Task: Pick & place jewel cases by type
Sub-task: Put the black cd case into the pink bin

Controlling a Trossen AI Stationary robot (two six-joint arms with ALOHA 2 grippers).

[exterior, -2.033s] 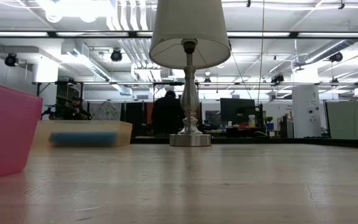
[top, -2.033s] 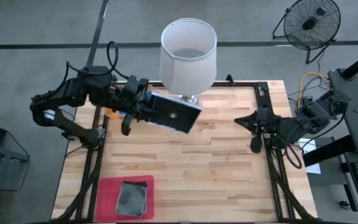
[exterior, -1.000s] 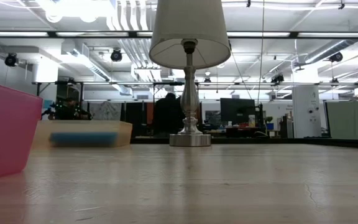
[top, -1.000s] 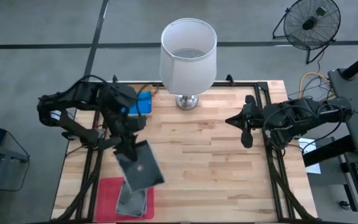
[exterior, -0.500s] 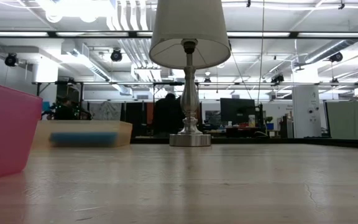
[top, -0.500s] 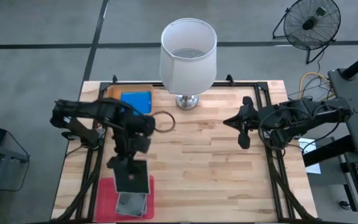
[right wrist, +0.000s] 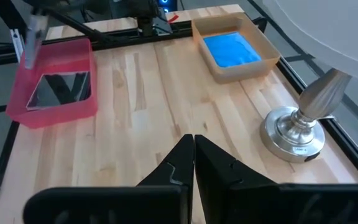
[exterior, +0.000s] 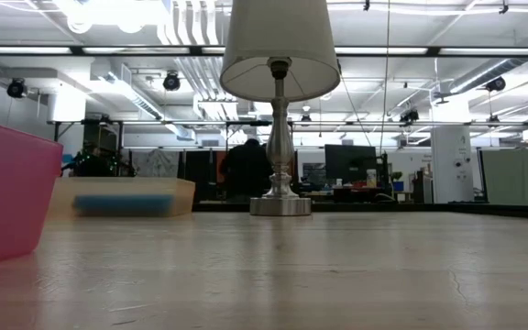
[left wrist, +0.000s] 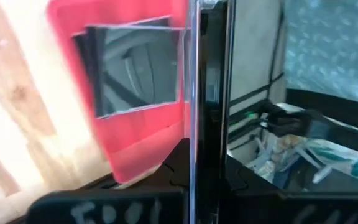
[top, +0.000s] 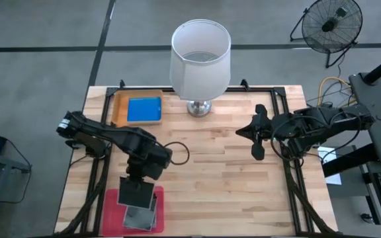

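Note:
My left gripper is shut on a dark grey-transparent jewel case and holds it over the magenta-pink tray at the table's near left. More dark cases lie flat in that tray, where the left wrist view shows a dark case. A solid blue case lies in the orange tray at the far left. My right gripper hovers shut at the table's right side with nothing in it; its fingers meet in the right wrist view. My left gripper pinches the dark case between its two fingers, which sit on the case's two flat faces near one edge. The fingers slant down from the far side toward the near edge. The case sticks out beyond them, edge-on to the wrist camera, clear above the pink tray.
A table lamp with a white shade stands on its metal base at the far middle. Bare wood lies between the two arms. Black frame rails run along the table's left and right edges.
My left gripper has carried the dark case toward the table's near edge and down, tipping its fingers steeply downward. The case has swung from slanting beside the lamp's base to hanging right above the pink tray. My right gripper has moved down a little and slightly to the left.

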